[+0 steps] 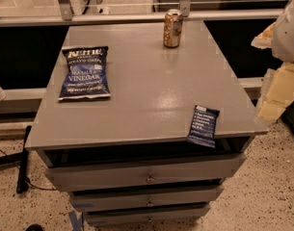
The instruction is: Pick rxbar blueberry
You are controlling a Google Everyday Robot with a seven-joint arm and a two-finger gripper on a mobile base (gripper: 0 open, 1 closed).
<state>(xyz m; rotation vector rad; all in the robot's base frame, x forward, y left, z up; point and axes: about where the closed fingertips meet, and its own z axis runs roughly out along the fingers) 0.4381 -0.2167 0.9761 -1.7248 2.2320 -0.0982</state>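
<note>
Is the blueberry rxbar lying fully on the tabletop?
No: the rxbar blueberry hangs partly over the front edge of the cabinet top near the right corner, with the gripper off to the right, not touching it.

The one camera looks steeply down from above and in front of the grey drawer cabinet point(146, 90), facing its far edge and the railing point(137, 17) behind; it sits near enough that the cabinet top fills most of the view; the gripper point(276, 90) looms close at the right edge, above the speckled floor point(276, 196).
</note>
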